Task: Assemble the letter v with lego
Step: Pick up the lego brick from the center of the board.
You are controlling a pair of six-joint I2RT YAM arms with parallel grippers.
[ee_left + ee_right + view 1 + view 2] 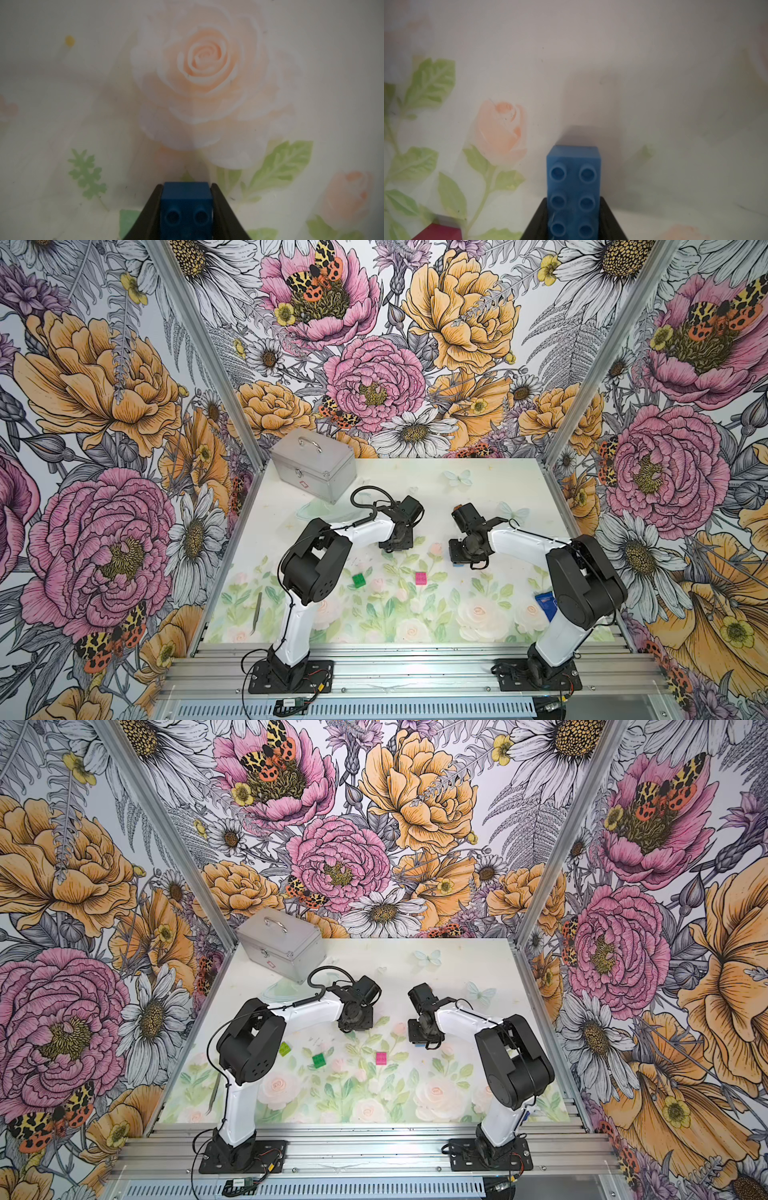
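Left gripper (186, 185) clamped the dark blue brick (187, 199) and right gripper (574, 198) the light blue brick (574, 166), apart at mid-table (478, 489); tilted studs at joining might have twisted one brick loose.

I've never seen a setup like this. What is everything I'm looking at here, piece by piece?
metal case: one, silver, far left corner of the table
green brick: one, green, on the table beside the left arm
lime brick: one, yellow-green, by the left arm, shown in a top view
pink brick: one, pink, mid-table
dark blue brick: one, dark blue, in the left jaws
light blue brick: one, light blue, in the right jaws
packet: one, blue, partly hidden by the right arm
tweezers: one pair, grey, near left edge
arms: two, white and black, bolted at the near edge
jaws: two pairs, black, each shut on its brick
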